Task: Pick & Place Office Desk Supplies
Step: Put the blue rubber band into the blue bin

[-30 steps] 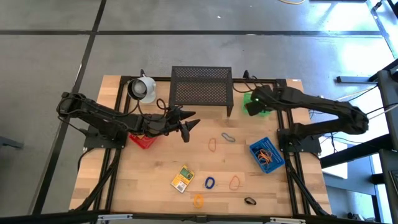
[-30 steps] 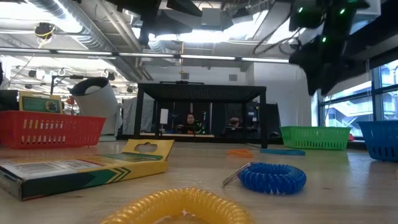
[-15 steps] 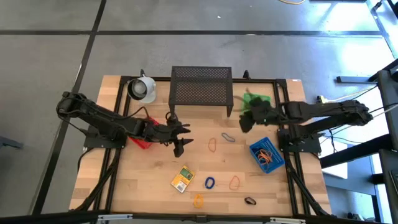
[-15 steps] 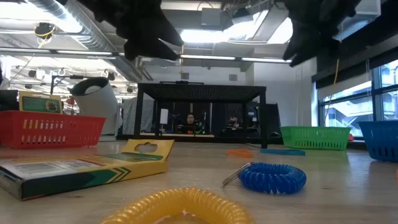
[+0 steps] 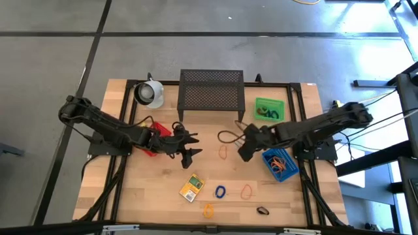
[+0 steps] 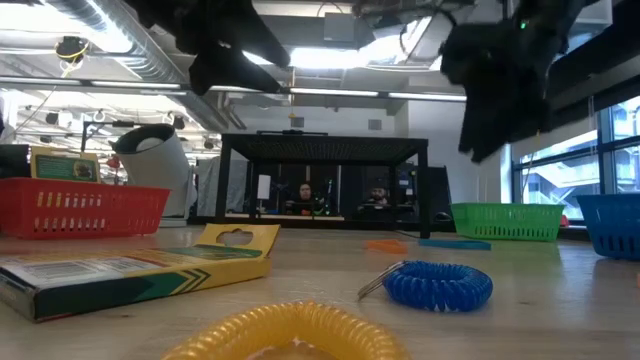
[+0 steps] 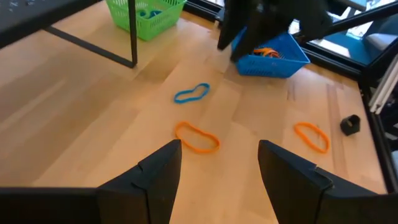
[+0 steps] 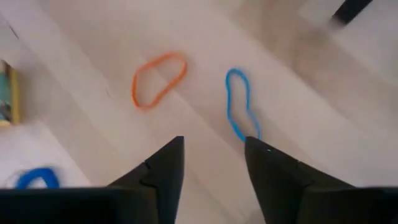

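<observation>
High view: my right pincer (image 5: 243, 147) has swung from over the green bin (image 5: 269, 109) down to counter (image 5: 157, 189) centre, next to the orange loop (image 5: 223, 153) and the blue loop, so the next pick is lining up. Left pincer (image 5: 188, 145) waits at 9 o'clock of it, half open.

Low view: both arms are dark blurs overhead; the loops there are too small to read.

Right wrist view: fingers (image 8: 163, 168) part spread, empty; orange loop (image 8: 158, 79) and blue loop (image 8: 240, 104) lie ahead at 12 o'clock, untouched.
</observation>
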Motion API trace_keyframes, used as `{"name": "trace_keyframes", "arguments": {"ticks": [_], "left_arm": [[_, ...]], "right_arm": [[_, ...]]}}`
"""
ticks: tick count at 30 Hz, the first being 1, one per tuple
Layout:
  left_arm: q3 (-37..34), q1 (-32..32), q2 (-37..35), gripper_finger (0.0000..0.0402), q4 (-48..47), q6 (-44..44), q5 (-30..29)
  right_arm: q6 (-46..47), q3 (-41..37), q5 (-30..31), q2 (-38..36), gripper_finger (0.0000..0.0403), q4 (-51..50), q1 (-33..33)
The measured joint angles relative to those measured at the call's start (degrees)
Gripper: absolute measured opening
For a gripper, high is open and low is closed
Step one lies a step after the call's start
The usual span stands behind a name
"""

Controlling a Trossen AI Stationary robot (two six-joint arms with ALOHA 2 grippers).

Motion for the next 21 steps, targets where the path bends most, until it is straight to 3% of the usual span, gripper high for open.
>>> {"name": "trace_keyframes", "arguments": {"ticks": [4, 10, 21], "left_arm": [[0.0, -0.6, 0.0, 0.0207, 0.1, -2.9, -0.1], [0.0, -1.6, 0.0, 0.0207, 0.4, -4.1, -0.2], [0.0, -4.1, 0.0, 0.0207, 0.8, -5.4, -1.7]], "right_arm": [[-0.7, 0.0, -1.2, 5.3, 0.0210, 2.6, -0.1], [-9.0, 0.0, -2.3, 12.3, 0.0261, 7.6, -1.5], [-12.9, 0.0, -2.7, 19.2, 0.0274, 8.9, -7.9]]}}
